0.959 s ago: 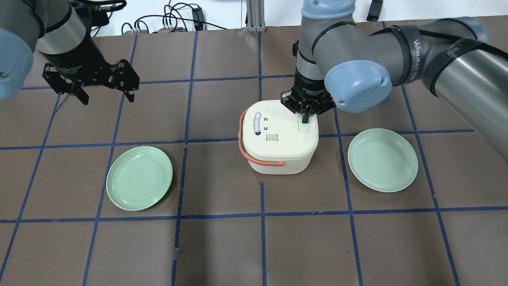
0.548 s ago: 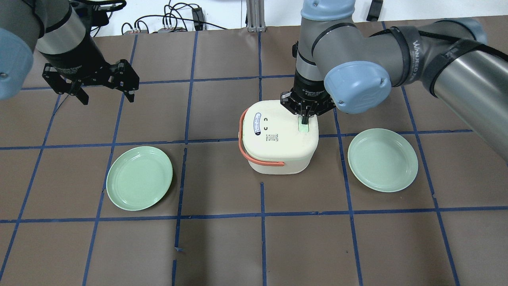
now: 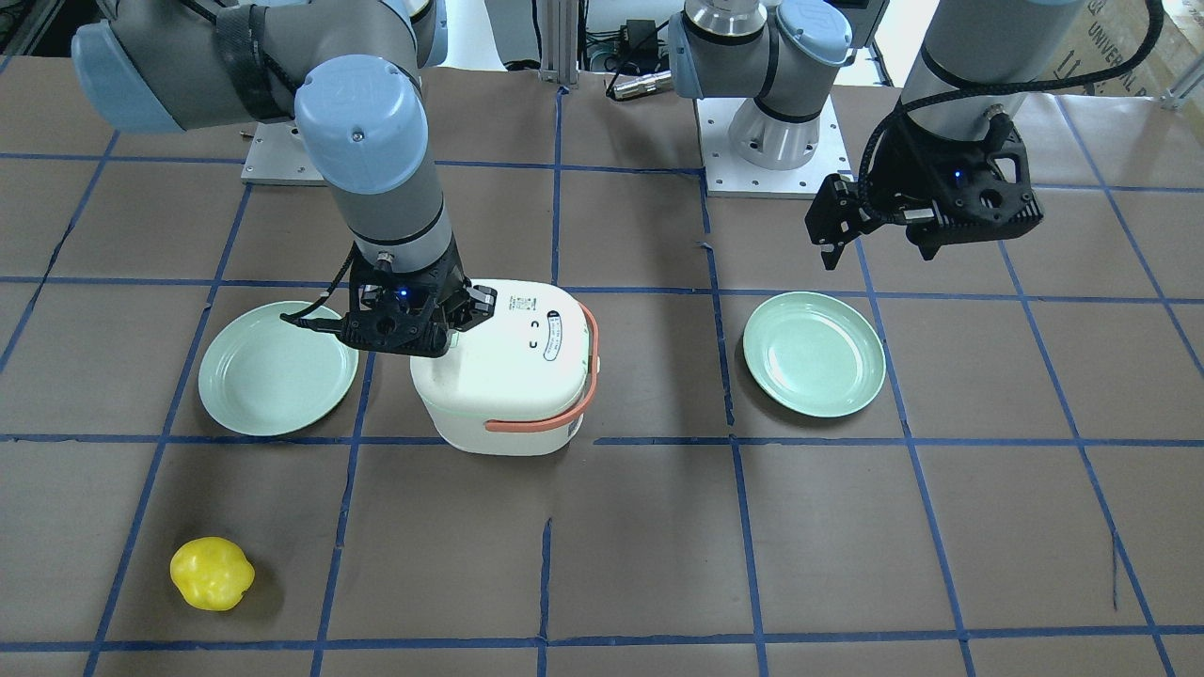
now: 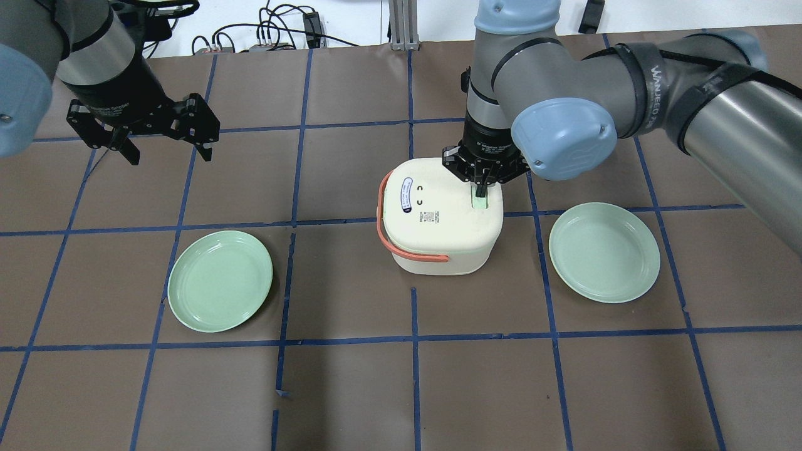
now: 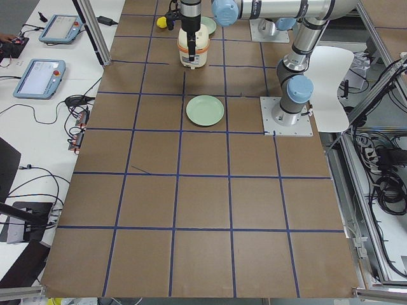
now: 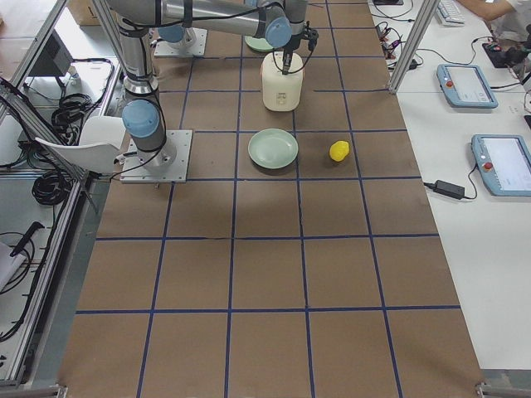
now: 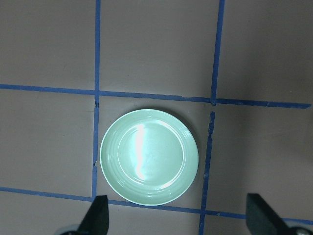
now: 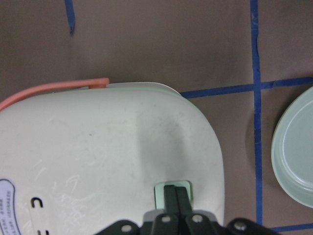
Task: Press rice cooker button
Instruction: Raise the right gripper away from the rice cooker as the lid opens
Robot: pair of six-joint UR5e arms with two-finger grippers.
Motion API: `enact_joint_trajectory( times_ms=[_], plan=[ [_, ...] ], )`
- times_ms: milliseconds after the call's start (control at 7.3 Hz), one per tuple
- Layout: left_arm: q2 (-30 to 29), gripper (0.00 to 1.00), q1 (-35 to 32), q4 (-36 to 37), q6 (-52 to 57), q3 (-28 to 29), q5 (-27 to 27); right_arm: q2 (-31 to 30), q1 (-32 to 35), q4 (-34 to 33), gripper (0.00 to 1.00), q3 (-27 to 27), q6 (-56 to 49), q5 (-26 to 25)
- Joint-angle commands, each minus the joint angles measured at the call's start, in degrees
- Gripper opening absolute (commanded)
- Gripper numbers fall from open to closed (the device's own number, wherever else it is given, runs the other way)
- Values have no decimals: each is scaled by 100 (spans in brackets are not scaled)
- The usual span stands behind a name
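Barely shifted from a second ago, the right gripper (image 4: 480, 191), black fingers pressed together, stands tip-down on the pale green rectangular button (image 4: 479, 203). The button is set near one edge of the smooth cream rounded-square rice cooker (image 4: 438, 219), which sits mid-table with a coral strap handle (image 4: 401, 249). The left gripper (image 4: 169, 154), spread wide, hangs well apart, near a glossy round green plate (image 4: 220, 280).
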Motion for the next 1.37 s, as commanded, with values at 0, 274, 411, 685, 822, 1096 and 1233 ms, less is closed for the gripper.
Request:
enact_joint_trajectory(
  times_ms=[0, 274, 411, 685, 822, 1096, 1233],
  plan=[
    [7, 100, 1, 0, 0, 5, 0, -35, -8, -57, 45, -329, -66, 23],
    [7, 100, 1, 0, 0, 5, 0, 9, -96, 632, 57, -1215, -294, 23],
    [7, 100, 1, 0, 0, 5, 0, 44, -157, 985, 60, -1611, -373, -38],
    [7, 100, 1, 0, 0, 5, 0, -87, -437, 1558, 74, -1913, -706, -82],
    [7, 100, 1, 0, 0, 5, 0, -436, -596, 1508, 99, -1801, -1221, -221],
    [7, 100, 1, 0, 0, 5, 0, -772, -1052, 1517, 100, -1398, -1847, -214],
    [-2, 100, 1, 0, 0, 5, 0, -973, -1098, 1455, 100, -995, -2042, -144]
  ],
)
